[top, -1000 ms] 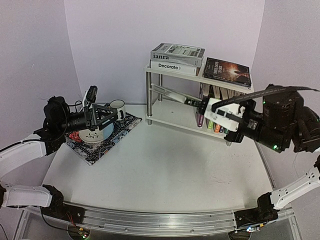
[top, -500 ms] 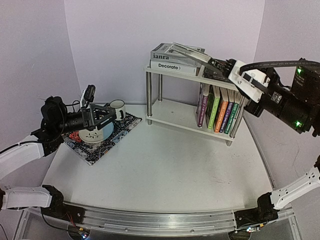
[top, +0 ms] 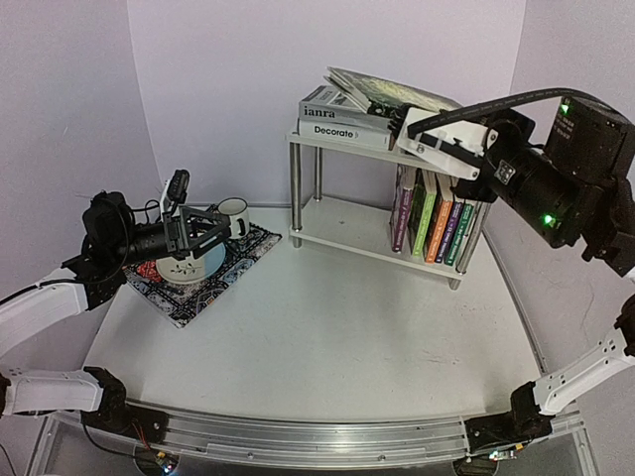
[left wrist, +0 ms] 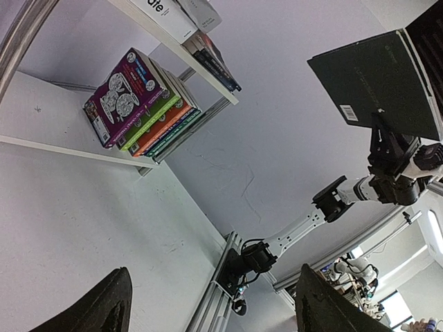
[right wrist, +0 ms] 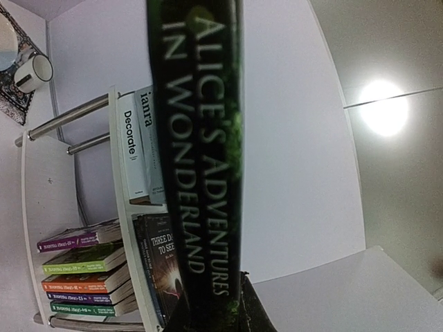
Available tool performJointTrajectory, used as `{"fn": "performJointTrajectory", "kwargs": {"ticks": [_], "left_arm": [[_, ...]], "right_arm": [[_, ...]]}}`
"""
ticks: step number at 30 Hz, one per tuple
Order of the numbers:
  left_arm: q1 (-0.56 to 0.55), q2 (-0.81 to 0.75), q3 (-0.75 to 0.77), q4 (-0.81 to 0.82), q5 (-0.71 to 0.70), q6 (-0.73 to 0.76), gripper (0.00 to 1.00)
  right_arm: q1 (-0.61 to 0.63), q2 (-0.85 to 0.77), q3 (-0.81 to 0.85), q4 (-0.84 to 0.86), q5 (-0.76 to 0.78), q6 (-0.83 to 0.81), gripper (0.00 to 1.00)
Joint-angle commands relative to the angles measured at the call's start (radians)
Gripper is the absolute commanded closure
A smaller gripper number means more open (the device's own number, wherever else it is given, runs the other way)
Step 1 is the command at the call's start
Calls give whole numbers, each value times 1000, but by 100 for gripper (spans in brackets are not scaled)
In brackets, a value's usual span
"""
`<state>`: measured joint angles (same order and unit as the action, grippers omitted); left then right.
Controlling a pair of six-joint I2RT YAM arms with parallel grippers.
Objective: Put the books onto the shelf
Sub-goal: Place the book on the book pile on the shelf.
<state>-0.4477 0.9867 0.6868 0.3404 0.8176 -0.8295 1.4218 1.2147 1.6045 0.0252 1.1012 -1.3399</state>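
Placement is under way: the right hand, shut tight on a dark book, holds it tilted just above the two flat books atop the shelf, which next calls for lowering it flat and letting go, while the left hand gapes empty above the placemat.

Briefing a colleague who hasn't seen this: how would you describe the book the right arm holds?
Find the white two-tier shelf at the table's back right. Just above its top, the right gripper holds a dark book tilted in the air. Unlike the other books, it is held, not shelved, and its spine reads Alice's Adventures in Wonderland.
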Motion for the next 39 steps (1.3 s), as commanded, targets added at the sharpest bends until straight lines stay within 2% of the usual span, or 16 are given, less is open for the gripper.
{"fn": "performJointTrajectory", "kwargs": {"ticks": [1,7,13,22,30,39], "left_arm": [[5,-8,4,20,-9,13,18],[6,-13,0,20,-7,12,18],[4,-15,4,20,-6,10,18],[5,33,39,20,9,4,18],[5,57,52,20,16,13,18],[5,69,56,20,16,14,18]], "right_arm": [[-49,7,77,173,40,-89,100],[-252,95,88,176,-21,-99,100],[-464,165,153,183,-107,-54,100],[-752,317,260,169,-161,-92,100],[-893,369,252,65,-197,-46,100],[-932,370,225,-93,-299,12,100]]}}
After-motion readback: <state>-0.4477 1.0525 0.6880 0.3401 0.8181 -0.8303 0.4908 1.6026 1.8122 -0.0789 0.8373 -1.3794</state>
